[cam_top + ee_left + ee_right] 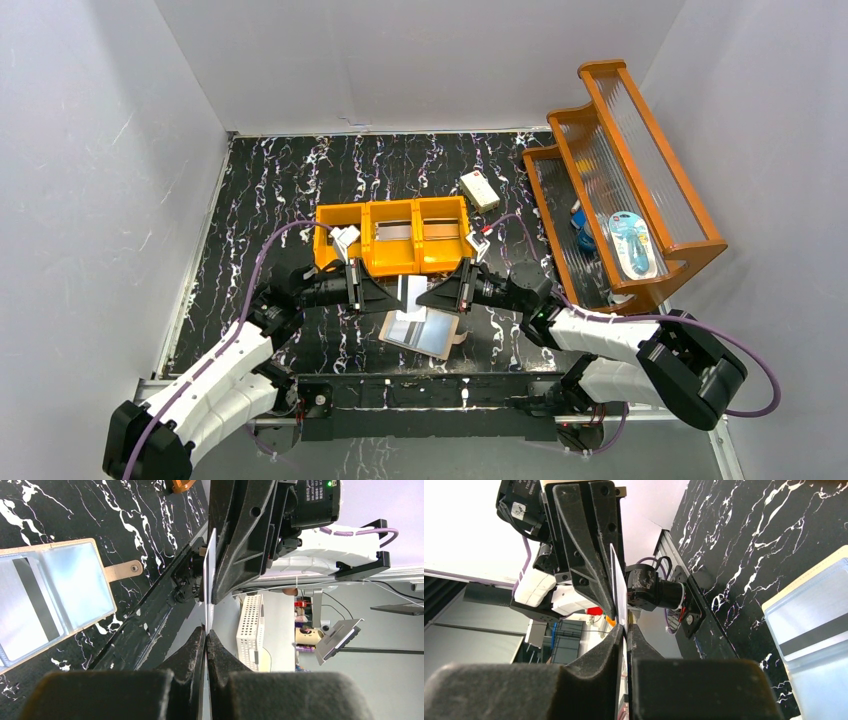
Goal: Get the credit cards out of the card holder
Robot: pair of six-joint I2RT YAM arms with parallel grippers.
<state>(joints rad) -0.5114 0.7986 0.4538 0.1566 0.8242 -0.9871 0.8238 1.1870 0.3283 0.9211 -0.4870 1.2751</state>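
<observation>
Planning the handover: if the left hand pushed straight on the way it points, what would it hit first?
Most likely the right hand, facing it head-on. Only the white card, pinched by the left hand and sitting between the right hand's fingers, lies between them.

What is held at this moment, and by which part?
One white card, held on edge between the two hands: the left hand pinches one end, the right hand the opposite end.

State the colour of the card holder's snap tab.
Tan snap tab; clearest in left wrist view.
</observation>
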